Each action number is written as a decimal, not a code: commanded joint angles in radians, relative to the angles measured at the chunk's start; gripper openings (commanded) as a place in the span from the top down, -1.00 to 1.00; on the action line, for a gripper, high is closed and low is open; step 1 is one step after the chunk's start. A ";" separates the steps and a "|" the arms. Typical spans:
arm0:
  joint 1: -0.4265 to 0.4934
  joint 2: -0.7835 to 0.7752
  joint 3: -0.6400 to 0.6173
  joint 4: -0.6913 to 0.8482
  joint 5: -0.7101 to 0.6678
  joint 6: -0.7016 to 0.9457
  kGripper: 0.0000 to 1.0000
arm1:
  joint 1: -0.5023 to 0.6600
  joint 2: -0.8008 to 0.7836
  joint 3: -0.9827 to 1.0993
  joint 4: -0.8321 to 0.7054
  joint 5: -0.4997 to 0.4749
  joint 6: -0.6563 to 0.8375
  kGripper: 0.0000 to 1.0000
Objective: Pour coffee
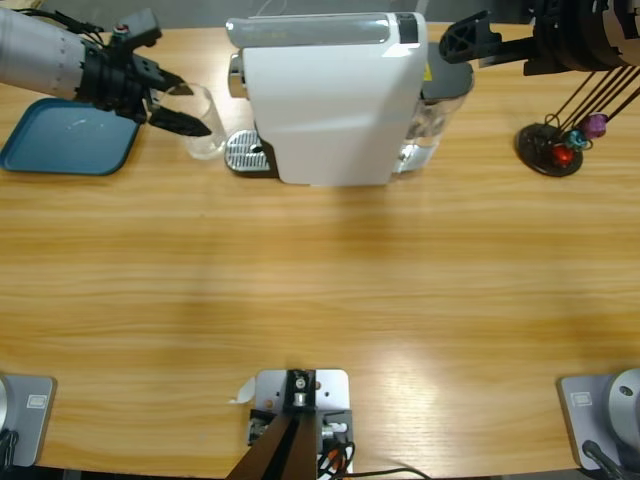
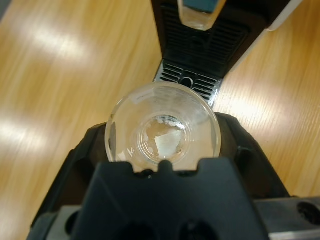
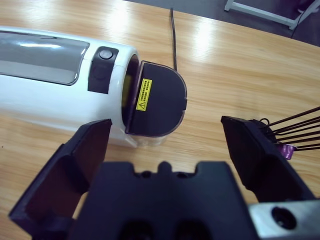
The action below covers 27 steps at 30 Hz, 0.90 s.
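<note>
High view shows the big white boxy plastic coffee machine [image 1: 335, 100] standing at the far middle of the long wooden table [image 1: 320, 290]. Left of the machine, the left gripper [image 1: 185, 105] has its two black jaws closed around a clear round drinking glass [image 1: 203, 122], which sits just beside the machine's small silver perforated drip tray [image 1: 247, 152]. Further left of the machine lies a flat blue rectangular plastic tray [image 1: 65, 140], partly under the left arm.

Left wrist view looks straight down into the glass [image 2: 162, 131], held snugly between the jaws, with the drip tray [image 2: 187, 82] just beyond its rim. Whether the pale patch at the bottom of the glass is the coffee, I cannot tell; no amber-brown liquid is clearly visible.

Right of the machine, the right gripper [image 1: 470, 42] hovers above the table with its jaws spread wide and nothing between them. Right wrist view shows it [image 3: 167, 137] facing the machine's dark semicircular rear lid [image 3: 157, 105] with a yellow warning sticker. Further right of the machine stands a black round-based wire capsule stand [image 1: 550, 145] with coloured capsules.
</note>
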 commanded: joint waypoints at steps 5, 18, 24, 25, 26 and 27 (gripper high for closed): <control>-0.046 0.121 -0.091 0.002 -0.064 0.010 1.00 | -0.012 0.013 0.041 -0.001 0.015 -0.017 -1.00; -0.094 0.169 -0.111 0.002 -0.065 0.010 1.00 | -0.020 0.025 0.038 -0.001 0.019 -0.017 -1.00; -0.094 0.188 -0.130 0.002 -0.064 0.010 1.00 | -0.020 0.022 0.041 -0.001 0.020 -0.017 -1.00; -0.095 0.190 -0.132 0.002 -0.065 0.010 1.00 | -0.020 0.023 0.041 -0.001 0.021 -0.017 -1.00; -0.097 0.191 -0.133 0.002 -0.067 0.010 1.00 | -0.020 0.025 0.039 -0.001 0.021 -0.017 -1.00; -0.098 0.192 -0.131 0.002 -0.069 0.010 1.00 | -0.020 0.027 0.038 -0.001 0.021 -0.017 -1.00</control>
